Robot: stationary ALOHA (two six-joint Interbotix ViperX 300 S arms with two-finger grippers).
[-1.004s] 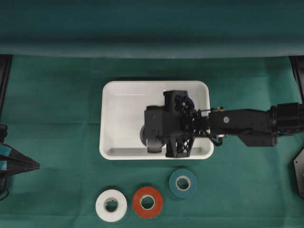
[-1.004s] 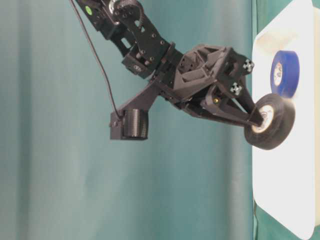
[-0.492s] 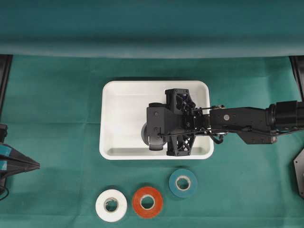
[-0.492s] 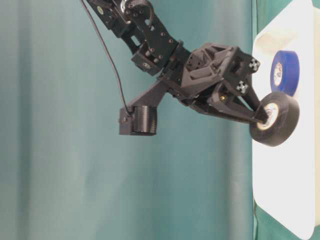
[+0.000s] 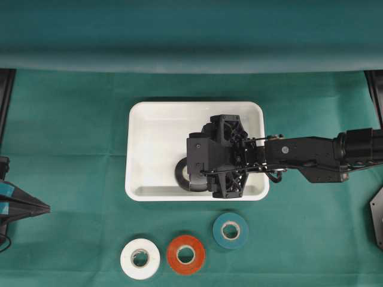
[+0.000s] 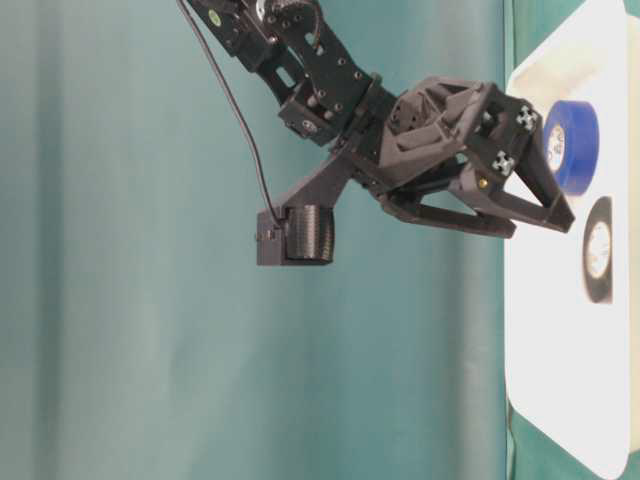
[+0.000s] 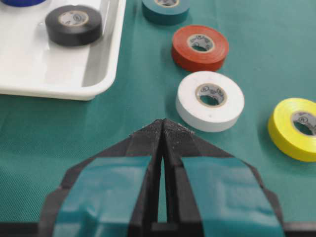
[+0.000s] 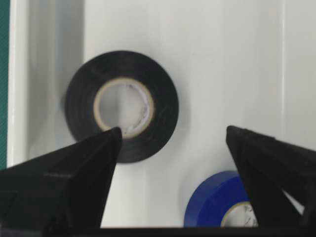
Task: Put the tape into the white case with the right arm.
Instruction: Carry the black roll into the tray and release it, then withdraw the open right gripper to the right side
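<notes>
Black tape roll [image 8: 122, 119] lies flat in the white case [image 5: 152, 128] beside the blue roll [image 8: 217, 200], so with the right gripper [image 8: 173, 143] spread apart above it, we should lift straight up, clear of both rolls.

You're working over a table covered in dark green cloth [image 5: 72, 131], smooth but for a faint crease running left to right. At the far edge a teal curtain [image 5: 191, 33] hangs as the backdrop, gently folded. Light falls evenly, with soft shadows.
</notes>
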